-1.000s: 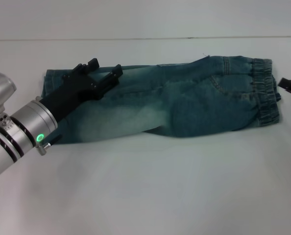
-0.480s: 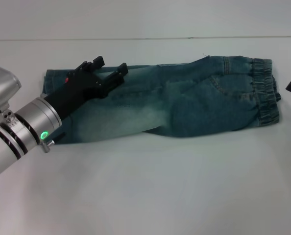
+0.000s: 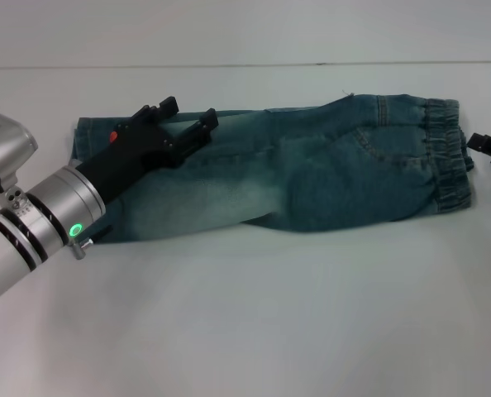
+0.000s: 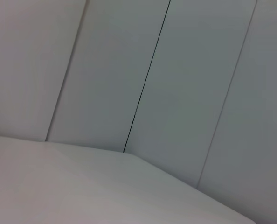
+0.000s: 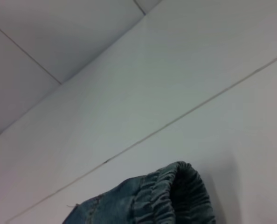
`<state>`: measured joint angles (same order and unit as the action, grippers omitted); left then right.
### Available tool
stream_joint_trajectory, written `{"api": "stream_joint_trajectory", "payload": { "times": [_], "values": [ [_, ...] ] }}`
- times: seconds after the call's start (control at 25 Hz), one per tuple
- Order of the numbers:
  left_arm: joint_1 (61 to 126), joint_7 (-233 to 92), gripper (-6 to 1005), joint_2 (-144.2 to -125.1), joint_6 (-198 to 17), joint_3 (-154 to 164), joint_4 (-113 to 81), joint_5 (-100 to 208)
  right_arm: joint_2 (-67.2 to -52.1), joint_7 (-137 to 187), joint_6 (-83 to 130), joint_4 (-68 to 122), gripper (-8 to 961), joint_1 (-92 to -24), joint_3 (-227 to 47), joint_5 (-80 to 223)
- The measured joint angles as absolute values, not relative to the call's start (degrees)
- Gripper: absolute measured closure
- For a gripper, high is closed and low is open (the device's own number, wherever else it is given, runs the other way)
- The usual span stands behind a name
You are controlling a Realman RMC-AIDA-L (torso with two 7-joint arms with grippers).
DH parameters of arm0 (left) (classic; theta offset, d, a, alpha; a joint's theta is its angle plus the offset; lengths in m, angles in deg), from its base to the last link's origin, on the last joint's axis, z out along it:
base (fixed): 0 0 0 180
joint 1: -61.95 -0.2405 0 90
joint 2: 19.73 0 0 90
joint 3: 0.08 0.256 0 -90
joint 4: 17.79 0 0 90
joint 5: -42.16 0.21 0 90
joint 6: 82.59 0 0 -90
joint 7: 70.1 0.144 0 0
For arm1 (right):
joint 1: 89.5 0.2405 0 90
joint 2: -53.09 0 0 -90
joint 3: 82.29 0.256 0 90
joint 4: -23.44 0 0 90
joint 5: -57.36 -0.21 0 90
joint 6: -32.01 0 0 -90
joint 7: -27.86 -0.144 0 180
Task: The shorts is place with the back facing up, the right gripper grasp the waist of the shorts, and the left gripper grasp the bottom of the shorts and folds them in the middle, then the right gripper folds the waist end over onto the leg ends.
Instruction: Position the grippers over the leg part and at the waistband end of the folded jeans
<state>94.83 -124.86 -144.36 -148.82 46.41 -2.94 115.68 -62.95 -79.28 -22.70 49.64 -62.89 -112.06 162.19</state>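
Fingers on the left gripper point(image 3: 185, 118) are spread apart with nothing between them, and we see it hanging over the leg end of the shorts point(image 3: 312, 178), coming in from the near left on its silver wrist. We can't tell from the head view if the tips actually touch the denim or just float above it. Over on the far right edge, only a sliver of the right gripper point(image 3: 487, 147) pokes into view, just beside the waist of the shorts point(image 3: 448, 153) and apart from it; we can't tell whether its fingers are open or closed. The shorts lie already folded lengthwise into a long strip across the white table point(image 3: 245, 322), ruffled waistband to the right, leg hems to the left. Our right wrist view catches the gathered waistband point(image 5: 176, 196) up close against the tabletop. Left wrist view shows just pale wall panels point(image 4: 185, 84) and bare table.
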Motion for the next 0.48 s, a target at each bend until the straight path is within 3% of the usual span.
{"api": "stream_joint_trajectory", "payload": {
  "times": [0.48],
  "values": [
    [95.2,-124.9,217,-144.36,-149.4,46.5,-3.0,115.9,-62.32,-80.0,-19.7,47.2,199,-60.6,-114.6,162.2]
  ]
}}
